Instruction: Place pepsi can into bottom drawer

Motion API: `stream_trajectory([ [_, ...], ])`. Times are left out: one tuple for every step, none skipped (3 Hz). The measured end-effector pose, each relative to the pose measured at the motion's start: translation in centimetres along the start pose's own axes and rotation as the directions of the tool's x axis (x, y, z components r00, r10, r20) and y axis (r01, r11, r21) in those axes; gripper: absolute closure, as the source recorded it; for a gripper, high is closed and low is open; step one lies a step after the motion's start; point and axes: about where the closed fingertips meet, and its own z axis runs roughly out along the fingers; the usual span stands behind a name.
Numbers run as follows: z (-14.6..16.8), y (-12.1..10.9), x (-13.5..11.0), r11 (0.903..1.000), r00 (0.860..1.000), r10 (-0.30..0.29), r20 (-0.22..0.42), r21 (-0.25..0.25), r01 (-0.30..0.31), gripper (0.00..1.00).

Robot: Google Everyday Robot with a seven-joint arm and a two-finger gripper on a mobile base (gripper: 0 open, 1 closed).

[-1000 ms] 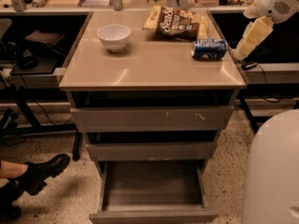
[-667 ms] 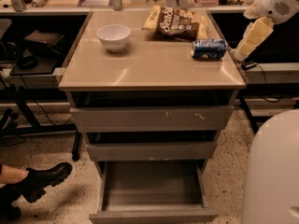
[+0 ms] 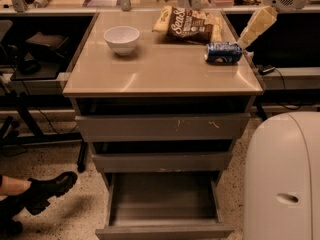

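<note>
- A tan, glossy, flat-topped desk (image 3: pixel 160 76) with three grey-brown drawers in its front, seen from above and in front.
- A small blue aluminium pepsi can (image 3: pixel 223 52) with white lettering lies on its side near the right edge of the desk, toward the back right corner.
- The cream-coloured end effector (image 3: pixel 246 40) on a white arm reaches down from the upper right. Its tip is just beside the right end of the pepsi can, above the right edge. Whether it is released or clenched, I cannot tell; it does not appear to be grasping the can.
- A brown-and-yellow crinkled chip bag (image 3: pixel 190 24) lies flat along the back edge, just behind and left of the can.
- A small round white bowl (image 3: pixel 121 38) stands upright toward the back left corner, well apart from the can.
- The middle and front of the desk top are bare, from the left edge to the right edge.
- The bottom drawer (image 3: pixel 165 230), a wide shallow grey-brown box with a plain front, is pulled out toward the viewer, its inside open from above.
- The top drawer (image 3: pixel 162 127) and the middle drawer (image 3: pixel 162 162) sit further in, each with a dark gap above its front.
- A large rounded white robot body (image 3: pixel 285 179) fills the lower right, just beside the open drawer's right side.
- A black leather boot (image 3: pixel 47 189) rests on the speckled floor (image 3: pixel 75 219) at the lower left, apart from the drawer.
</note>
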Motion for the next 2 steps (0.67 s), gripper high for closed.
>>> stream_trajectory([
  [1.0,0.1,0.2,0.9999,1.0,0.003,0.008,-0.014,-0.003,0.0],
  [4.2,-0.1,0.5,0.9989,0.999,0.023,0.027,-0.041,-0.022,0.0],
])
